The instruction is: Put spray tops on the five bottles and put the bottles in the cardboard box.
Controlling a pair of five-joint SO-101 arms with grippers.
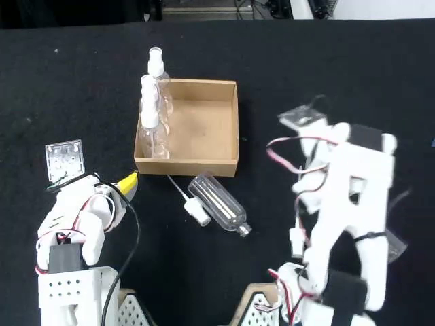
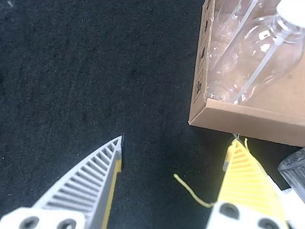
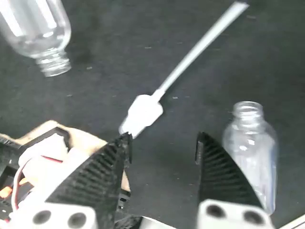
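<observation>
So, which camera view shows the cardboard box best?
The high view: it takes in the whole cardboard box from above, with three capped bottles standing along one wall. The left wrist view catches one corner of it, with bottles inside.

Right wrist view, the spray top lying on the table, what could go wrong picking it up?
The spray top lies flat with its thin tube trailing off, so the open right gripper could catch the tube and bend it or nudge the top away. An uncapped bottle sits close beside the gripper and might get knocked and roll.
</observation>
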